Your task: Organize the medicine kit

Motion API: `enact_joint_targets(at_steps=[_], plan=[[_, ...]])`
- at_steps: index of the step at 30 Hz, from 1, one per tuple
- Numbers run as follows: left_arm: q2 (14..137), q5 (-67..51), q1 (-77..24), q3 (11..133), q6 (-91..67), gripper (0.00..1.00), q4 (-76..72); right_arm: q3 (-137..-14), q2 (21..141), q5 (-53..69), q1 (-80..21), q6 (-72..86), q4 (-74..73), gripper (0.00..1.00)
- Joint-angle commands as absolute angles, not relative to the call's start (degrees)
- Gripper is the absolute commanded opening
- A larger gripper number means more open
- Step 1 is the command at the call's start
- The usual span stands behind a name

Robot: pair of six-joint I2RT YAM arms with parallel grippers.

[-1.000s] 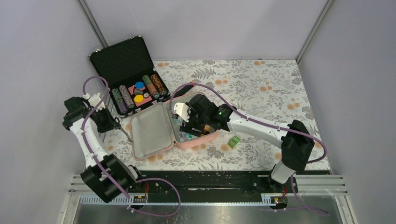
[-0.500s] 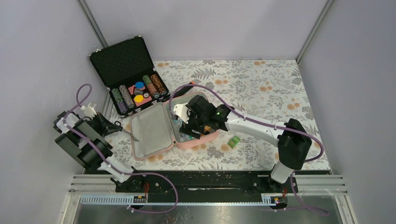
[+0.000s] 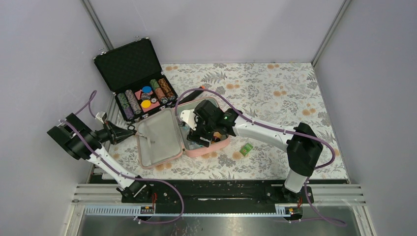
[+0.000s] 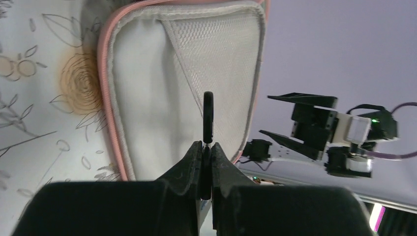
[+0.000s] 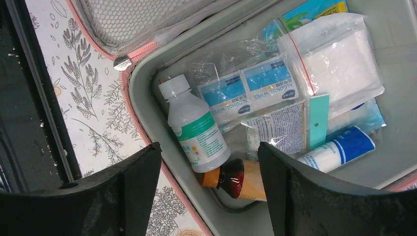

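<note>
The medicine kit [image 3: 158, 142] lies open near the middle of the top view on the floral desk [image 3: 275, 93], its grey-lined lid flat to the left and its pink tray to the right. The step in hand appears to be putting the held scissors into the lid.

The left gripper [image 4: 207, 146] is pinched tight on a thin black piece [image 4: 208, 113] that juts out over the lid's lining. Seen edge-on, it is hard to name, but the top view shows a pair of scissors. The right gripper [image 5: 209, 147] hangs over the tray with its jaws spread wide and nothing between them.

Just below it lies a white bottle [image 5: 196, 128] of smooth plastic with a green label. It rests on its side, touching an amber bottle [image 5: 236, 179] that looks glassy and round. Beside them are flat blue-and-white wipe sachets [image 5: 248, 91], a soft clear zip bag [image 5: 334, 59] holding a white pad, and a blue-and-white tube [image 5: 339, 147]. The lid carries a fine mesh pocket [image 4: 216, 64].

The next move likely calls for setting the scissors down in the lid and opening the left gripper. The bottles could roll, and the thin sachets would need a pinch at an edge. A small green packet [image 3: 246, 148] lies on the desk just lower right of the tray and probably belongs inside.
</note>
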State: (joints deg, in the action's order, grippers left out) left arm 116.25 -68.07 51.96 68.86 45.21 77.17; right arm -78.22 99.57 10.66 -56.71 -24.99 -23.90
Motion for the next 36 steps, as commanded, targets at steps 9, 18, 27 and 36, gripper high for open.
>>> enact_joint_targets(at_steps=[9, 18, 27, 36], plan=[[117.8, -77.96, 48.12, 68.79, 59.95, 0.0, 92.43, -80.53, 99.92, 11.21, -56.56, -24.35, -24.61, 0.78], [106.97, -81.03, 45.49, 67.64, 56.21, 0.0, 92.4, -80.81, 99.84, 9.65, -56.6, -24.9, -24.48, 0.79], [98.14, -83.6, 41.49, 66.62, 49.97, 0.0, 92.45, -81.04, 99.71, 11.42, -56.92, -23.49, -22.69, 0.79], [90.55, -82.5, 36.17, 71.05, 41.64, 0.0, 92.38, -78.71, 97.3, 12.9, -57.25, -21.5, -19.67, 0.8]])
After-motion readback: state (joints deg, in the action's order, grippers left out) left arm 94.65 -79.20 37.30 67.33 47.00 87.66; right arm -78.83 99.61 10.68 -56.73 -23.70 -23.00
